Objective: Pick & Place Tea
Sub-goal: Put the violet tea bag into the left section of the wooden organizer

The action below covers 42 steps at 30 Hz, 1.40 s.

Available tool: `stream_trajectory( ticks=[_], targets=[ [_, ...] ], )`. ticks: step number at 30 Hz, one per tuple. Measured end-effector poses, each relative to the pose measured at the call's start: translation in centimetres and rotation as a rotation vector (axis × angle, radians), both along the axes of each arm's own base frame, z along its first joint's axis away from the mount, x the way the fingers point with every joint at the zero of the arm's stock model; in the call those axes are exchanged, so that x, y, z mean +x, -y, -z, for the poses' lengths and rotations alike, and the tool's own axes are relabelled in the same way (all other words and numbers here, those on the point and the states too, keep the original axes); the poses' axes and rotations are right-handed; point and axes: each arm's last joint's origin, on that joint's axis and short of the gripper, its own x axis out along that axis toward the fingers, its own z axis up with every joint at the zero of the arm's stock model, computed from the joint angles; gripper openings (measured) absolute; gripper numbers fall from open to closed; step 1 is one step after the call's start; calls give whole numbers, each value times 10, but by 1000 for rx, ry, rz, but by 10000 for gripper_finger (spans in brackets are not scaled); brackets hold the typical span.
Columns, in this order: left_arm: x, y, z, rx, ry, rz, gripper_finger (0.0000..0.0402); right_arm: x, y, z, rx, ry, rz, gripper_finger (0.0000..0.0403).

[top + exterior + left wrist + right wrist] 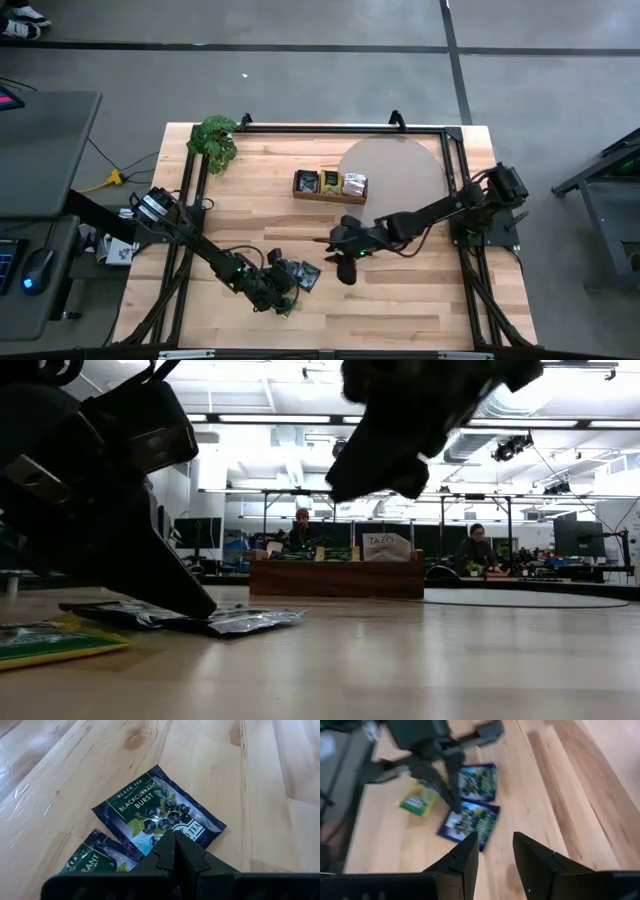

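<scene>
You're at the pick stage. Nearest you, the left tool (pixel 175 851) is down on the counter (pixel 400 300) in its front half, fingers clenched together with the tips on the near corner of a dark blackcurrant tea sachet (pixel 159 810). Whether the paper is actually pinched between them you can't tell; the fingers cover the contact. A second dark sachet (pixel 92 859) lies just beside the first, overlapping its edge, partly hidden by the left tool. A yellow-green sachet (pixel 417 802) sits near them on the left arm's side.

Just beyond, the right tool (pixel 495 852) hovers above the counter with its fingers parted and nothing between them, pointed toward the same pair of sachets.

Next move, as a judgement: lift only once you confirm one sachet comes away alone; the overlap could drag the neighbour along.

Farther back, mid-counter, the wooden tray (pixel 330 197) already holds sachets in its compartments; three are visible. A leafy plant (pixel 214 140) stands at the far left corner. In the low view, people sit well beyond the counter.
</scene>
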Motion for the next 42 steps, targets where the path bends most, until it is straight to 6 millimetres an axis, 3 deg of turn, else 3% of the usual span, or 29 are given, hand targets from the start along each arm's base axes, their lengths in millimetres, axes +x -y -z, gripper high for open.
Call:
stream_trajectory(
  ticks=[12,22,29,34,42],
  targets=[
    [5,0,12,97,-8,9,1,32,6,30,159,-212,46,119],
    [20,8,14,199,-1,33,1,32,14,35,217,-260,70,122],
    [22,7,17,203,0,27,1,30,12,50,260,-320,105,165],
    [23,6,20,208,3,17,1,32,12,50,290,-307,110,192],
    [24,6,22,213,11,9,1,30,12,56,332,-363,150,198]
  ],
)
